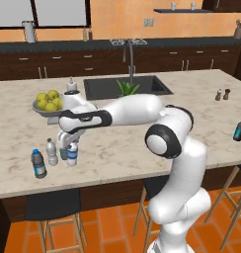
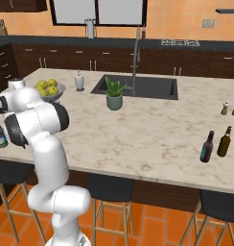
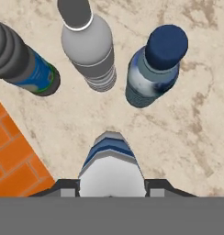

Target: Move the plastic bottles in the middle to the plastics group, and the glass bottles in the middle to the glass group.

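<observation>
My gripper (image 1: 71, 146) (image 3: 112, 187) points down at the counter's front left and is shut on a clear plastic bottle (image 1: 72, 155) (image 3: 110, 163) with a white-blue label. Whether that bottle touches the counter, I cannot tell. Just beyond it stands a blue-tinted bottle (image 1: 63, 151) (image 3: 154, 69) with a dark cap. The plastics group is close by: a pale clear bottle (image 1: 52, 152) (image 3: 89, 48) and a dark blue-labelled bottle (image 1: 38, 164) (image 3: 24, 66) (image 2: 0, 135). Far to the right, the brown glass bottle with a teal label (image 2: 207, 147) (image 1: 239, 127) stands beside another brown bottle (image 2: 225, 141).
The counter's front edge (image 3: 26, 137) runs close in front of the held bottle, with orange floor beyond it. A bowl of lemons (image 1: 47, 102) and a white dispenser (image 1: 71, 85) sit behind the arm. A sink (image 1: 107, 88), a potted plant (image 2: 114, 94) and two shakers (image 1: 222, 94) lie further off.
</observation>
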Robot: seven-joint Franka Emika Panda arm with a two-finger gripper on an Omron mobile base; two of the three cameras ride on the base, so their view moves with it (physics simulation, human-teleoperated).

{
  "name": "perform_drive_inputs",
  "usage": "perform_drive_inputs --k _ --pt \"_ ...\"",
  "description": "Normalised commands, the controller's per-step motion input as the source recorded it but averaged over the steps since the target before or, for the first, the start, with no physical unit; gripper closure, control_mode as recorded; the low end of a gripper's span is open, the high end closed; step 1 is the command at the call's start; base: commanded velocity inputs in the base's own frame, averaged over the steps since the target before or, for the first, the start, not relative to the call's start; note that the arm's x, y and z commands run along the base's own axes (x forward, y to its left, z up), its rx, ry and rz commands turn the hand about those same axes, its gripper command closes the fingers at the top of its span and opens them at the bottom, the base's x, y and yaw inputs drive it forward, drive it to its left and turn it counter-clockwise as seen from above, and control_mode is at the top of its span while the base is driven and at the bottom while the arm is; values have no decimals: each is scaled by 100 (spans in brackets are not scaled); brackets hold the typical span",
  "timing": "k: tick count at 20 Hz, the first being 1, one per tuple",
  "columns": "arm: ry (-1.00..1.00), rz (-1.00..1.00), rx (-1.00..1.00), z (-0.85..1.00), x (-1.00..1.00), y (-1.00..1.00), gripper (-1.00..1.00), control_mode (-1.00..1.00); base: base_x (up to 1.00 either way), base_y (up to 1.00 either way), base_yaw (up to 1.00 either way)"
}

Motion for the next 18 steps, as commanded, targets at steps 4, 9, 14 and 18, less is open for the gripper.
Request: perform_drive_inputs --k 4,9,14,18 --pt "0 0 0 -3 7 22 100 -100 0 0 0" --pt "0 0 0 -22 0 12 100 -100 0 0 0" --pt "0 0 0 -33 0 13 100 -100 0 0 0" --pt "0 0 0 -25 0 11 100 -100 0 0 0"
